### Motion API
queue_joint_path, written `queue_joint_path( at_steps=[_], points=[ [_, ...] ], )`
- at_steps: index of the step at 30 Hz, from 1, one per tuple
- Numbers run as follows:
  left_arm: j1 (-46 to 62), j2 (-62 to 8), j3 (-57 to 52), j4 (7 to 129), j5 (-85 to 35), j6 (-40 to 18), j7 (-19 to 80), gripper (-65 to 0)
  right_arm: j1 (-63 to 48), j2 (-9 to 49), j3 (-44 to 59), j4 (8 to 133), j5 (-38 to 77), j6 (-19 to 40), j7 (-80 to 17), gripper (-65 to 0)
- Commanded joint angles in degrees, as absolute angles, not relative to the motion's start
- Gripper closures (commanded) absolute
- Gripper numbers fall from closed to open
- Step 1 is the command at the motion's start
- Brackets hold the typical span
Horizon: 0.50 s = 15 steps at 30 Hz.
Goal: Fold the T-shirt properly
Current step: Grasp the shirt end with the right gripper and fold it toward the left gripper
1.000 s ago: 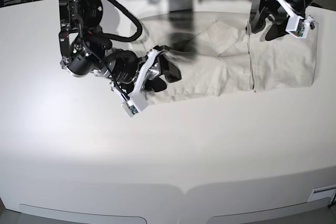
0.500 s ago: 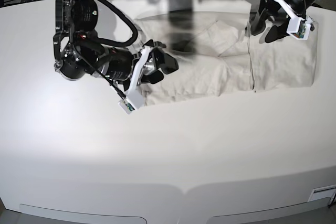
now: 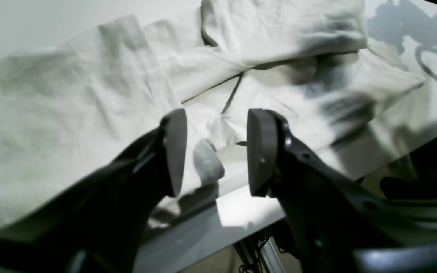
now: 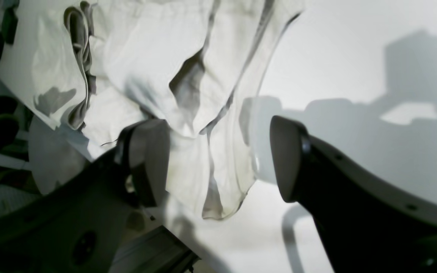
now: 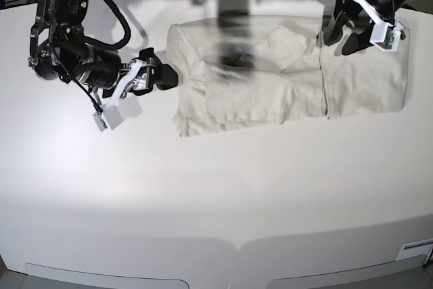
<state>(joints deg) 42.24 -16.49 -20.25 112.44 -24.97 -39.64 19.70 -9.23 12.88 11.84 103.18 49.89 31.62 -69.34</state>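
Item: white surface [image 5: 216, 194], near half bare. Item: T-shirt [image 5: 270, 89], pale beige, lying partly folded and wrinkled across the far half of the surface. Right tool [image 5: 161, 78], jaws parted and holding nothing, just beside the shirt's left edge, not touching. Left tool [image 5: 340, 32], jaws likewise apart and holding nothing, poised over the shirt's far edge near its right end.

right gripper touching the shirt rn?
Apart. Base view shows the right gripper open, held up above the table by the T-shirt edge.
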Motion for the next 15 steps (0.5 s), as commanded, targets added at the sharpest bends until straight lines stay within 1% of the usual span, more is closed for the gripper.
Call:
queue_joint_path(
  at_steps=[1, 10, 15],
  points=[
    [42.7, -17.02, -20.58, 113.25, -26.0, -40.0, 18.2, -25.5, -8.73, 13.13, 11.99, 104.12, 51.27, 30.83, -69.3, -41.9],
    [42.7, -17.02, -20.58, 113.25, -26.0, -40.0, 18.2, -25.5, -7.2, 10.24, 11.99, 94.45, 50.85, 28.1, -69.06, -41.8],
    [42.68, -17.06, -20.58, 113.25, -25.98, -40.0, 18.17, -25.5, -5.06, 7.57, 11.99, 91.88, 45.45, 27.99, -68.99, -41.8]
  ],
)
